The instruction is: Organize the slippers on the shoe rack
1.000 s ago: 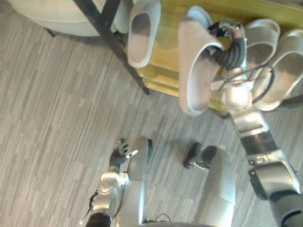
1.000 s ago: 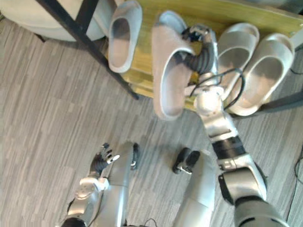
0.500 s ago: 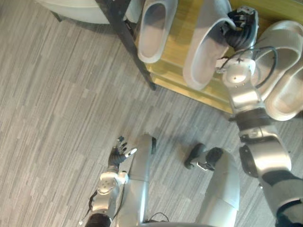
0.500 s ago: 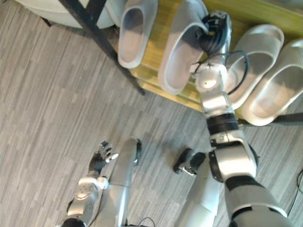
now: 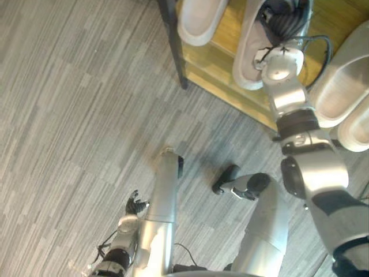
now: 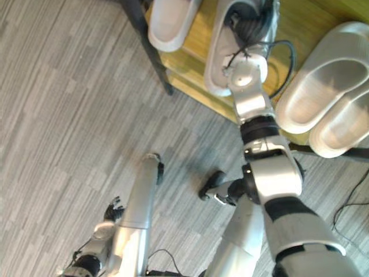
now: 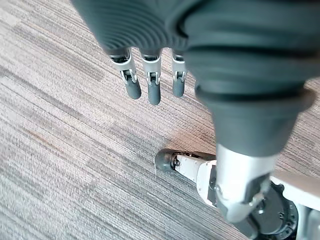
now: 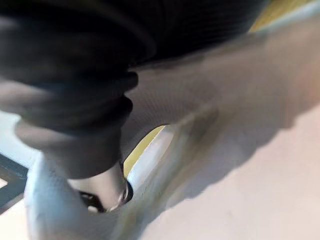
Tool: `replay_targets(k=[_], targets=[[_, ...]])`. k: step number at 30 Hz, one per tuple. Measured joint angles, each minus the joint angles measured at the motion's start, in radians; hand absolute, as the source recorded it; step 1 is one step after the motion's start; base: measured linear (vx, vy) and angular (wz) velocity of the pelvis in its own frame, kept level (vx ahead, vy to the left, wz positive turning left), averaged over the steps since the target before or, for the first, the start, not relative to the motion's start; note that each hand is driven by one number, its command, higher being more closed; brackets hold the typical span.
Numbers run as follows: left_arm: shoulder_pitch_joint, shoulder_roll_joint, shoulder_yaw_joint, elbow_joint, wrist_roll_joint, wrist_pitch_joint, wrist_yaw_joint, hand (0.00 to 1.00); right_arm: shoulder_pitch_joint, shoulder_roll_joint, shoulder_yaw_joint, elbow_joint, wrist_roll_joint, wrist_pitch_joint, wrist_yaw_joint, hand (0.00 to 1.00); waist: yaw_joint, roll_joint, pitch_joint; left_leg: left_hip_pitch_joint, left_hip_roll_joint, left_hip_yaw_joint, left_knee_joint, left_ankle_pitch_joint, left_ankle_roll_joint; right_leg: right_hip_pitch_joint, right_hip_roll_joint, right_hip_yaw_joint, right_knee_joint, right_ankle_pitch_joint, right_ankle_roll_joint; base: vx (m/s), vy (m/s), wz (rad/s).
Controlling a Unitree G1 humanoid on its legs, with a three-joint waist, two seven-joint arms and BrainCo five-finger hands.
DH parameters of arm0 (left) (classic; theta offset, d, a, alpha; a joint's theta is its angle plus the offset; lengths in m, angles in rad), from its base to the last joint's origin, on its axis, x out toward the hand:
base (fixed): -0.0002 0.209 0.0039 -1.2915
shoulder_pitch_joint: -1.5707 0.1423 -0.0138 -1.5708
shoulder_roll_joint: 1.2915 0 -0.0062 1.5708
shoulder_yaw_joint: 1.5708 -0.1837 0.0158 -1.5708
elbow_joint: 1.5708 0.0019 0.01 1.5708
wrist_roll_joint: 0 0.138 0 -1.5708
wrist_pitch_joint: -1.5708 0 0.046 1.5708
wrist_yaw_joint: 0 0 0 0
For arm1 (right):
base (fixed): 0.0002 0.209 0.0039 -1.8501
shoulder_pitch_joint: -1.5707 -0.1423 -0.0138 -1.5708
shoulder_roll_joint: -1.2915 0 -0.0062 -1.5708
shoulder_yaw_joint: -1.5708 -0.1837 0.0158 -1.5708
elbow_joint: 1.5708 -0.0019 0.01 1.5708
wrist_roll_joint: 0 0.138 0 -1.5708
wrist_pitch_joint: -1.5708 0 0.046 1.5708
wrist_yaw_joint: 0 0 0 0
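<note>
The view has swung since a second ago, so I judge by the rack (image 5: pixel 221 62) alone. Against its shelf, the slipper (image 5: pixel 247 57) has gone further in. A second ago its heel hung well over the front edge; now nearly all of it lies over the wood, heel close to that edge, beside its grey mate (image 5: pixel 199 17).

My right hand (image 5: pixel 281 20) is reached in at the slipper's toe end. I cannot tell how its fingers stand: the slipper hides them, and the right wrist view gives only the dark cover against pale slipper wall. The slipper seems to rest on the shelf, though I can't be sure its weight is off the hand.

My left hand (image 7: pixel 150 82) hangs low by the floor (image 5: pixel 69 115), fingers straight and slack, holding nothing.

The pale pair (image 6: pixel 323 86) sits to the right on the same shelf, apart from the grey two.

I judge the placing as nearly done. What remains is letting go fully and drawing the hand out without dragging the slipper forward.
</note>
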Motion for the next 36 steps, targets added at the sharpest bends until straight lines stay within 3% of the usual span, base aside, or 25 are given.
replay_targets(k=[3,6,9,19,27,33,34,36], targets=[[-0.002,-0.003,-0.005,0.003,0.000,0.000,0.008,0.00,0.000,0.010,-0.030,-0.004,0.018,-0.005,-0.007,0.00,0.006,0.007,-0.005,0.000,0.001,0.000,-0.002,0.002,-0.001,-0.002,0.001,0.000,0.001,-0.001,-0.001,0.00,0.000,0.00],[-0.009,-0.020,-0.001,0.016,0.000,0.002,0.013,0.00,0.025,0.018,-0.039,-0.023,0.055,0.003,-0.010,0.00,0.024,0.030,-0.038,0.006,0.011,0.002,-0.012,0.005,-0.005,-0.001,0.012,-0.001,-0.008,0.001,-0.004,0.01,0.027,-0.05],[-0.009,-0.021,0.007,0.016,0.001,0.003,0.013,0.00,0.048,0.021,-0.046,-0.028,0.056,0.003,-0.012,0.00,0.028,0.030,-0.048,0.017,0.017,0.006,-0.023,0.009,-0.007,0.005,0.016,-0.001,-0.015,0.004,-0.010,0.01,0.021,-0.05],[-0.005,-0.020,0.046,0.016,0.022,0.005,0.006,0.00,0.240,0.055,-0.077,-0.274,0.044,0.018,-0.014,0.00,0.021,0.028,-0.056,0.077,0.044,0.027,-0.062,0.012,-0.004,0.051,0.037,0.002,-0.056,0.014,-0.025,0.00,0.023,-0.07],[0.008,-0.020,0.084,0.015,0.040,0.009,0.003,0.00,0.356,0.132,-0.084,-0.400,0.010,0.017,-0.013,0.00,0.008,0.016,-0.085,0.119,0.062,0.037,-0.095,0.015,-0.011,0.084,0.054,-0.001,-0.088,0.022,-0.038,0.00,0.007,-0.03],[0.013,-0.019,0.111,0.015,0.050,0.023,0.003,0.00,0.453,0.219,-0.077,-0.459,0.046,-0.012,0.005,0.00,-0.011,0.013,-0.087,0.142,0.069,0.039,-0.106,0.015,-0.011,0.107,0.066,-0.001,-0.105,0.023,-0.034,0.00,0.018,-0.03],[0.013,-0.021,0.122,0.013,0.059,0.023,0.002,0.00,0.489,0.246,-0.082,-0.459,0.156,-0.052,0.077,0.00,-0.013,0.013,-0.087,0.155,0.072,0.042,-0.109,0.015,-0.011,0.118,0.067,0.000,-0.108,0.023,-0.034,0.00,0.000,0.00],[0.013,-0.021,0.123,0.013,0.059,0.023,0.001,0.00,0.492,0.246,-0.082,-0.458,0.230,-0.079,0.115,0.00,-0.013,0.013,-0.087,0.156,0.072,0.042,-0.111,0.015,-0.011,0.118,0.067,-0.001,-0.108,0.023,-0.034,0.00,0.000,0.00]])
